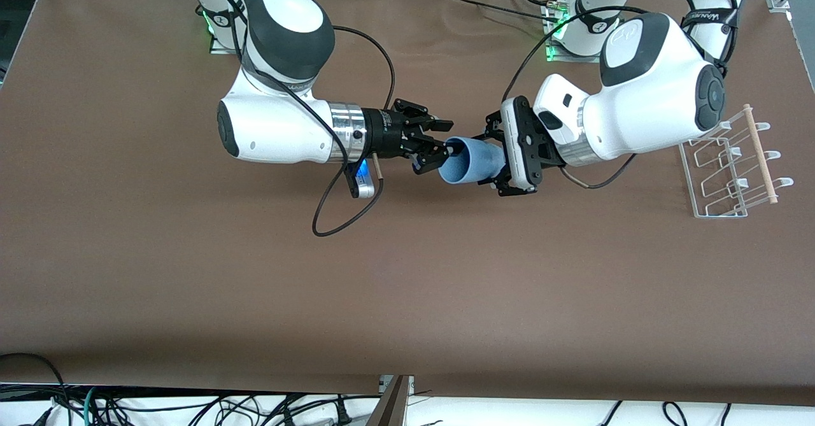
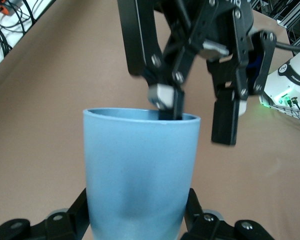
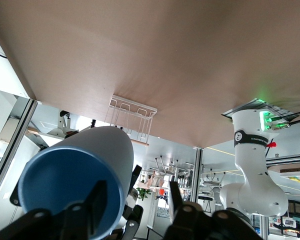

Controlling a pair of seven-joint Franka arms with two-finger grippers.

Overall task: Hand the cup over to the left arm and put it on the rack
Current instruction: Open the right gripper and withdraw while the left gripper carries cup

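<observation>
You see the light-blue cup held on its side in the air above the middle of the brown desk, between the two grippers. The left gripper is closed around the cup's base. The right gripper meets the cup's open mouth with its fingers spread, one finger inside the rim and the other outside. The white wire rack sits at the left arm's end of the desk, well apart from both grippers.

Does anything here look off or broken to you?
Nothing looks damaged or spilled. The cup lies sideways in the air over mid-table, which suits a handover: the left hand grips its base end, while the right hand is open, one finger inside the rim. The rack stands empty.
</observation>
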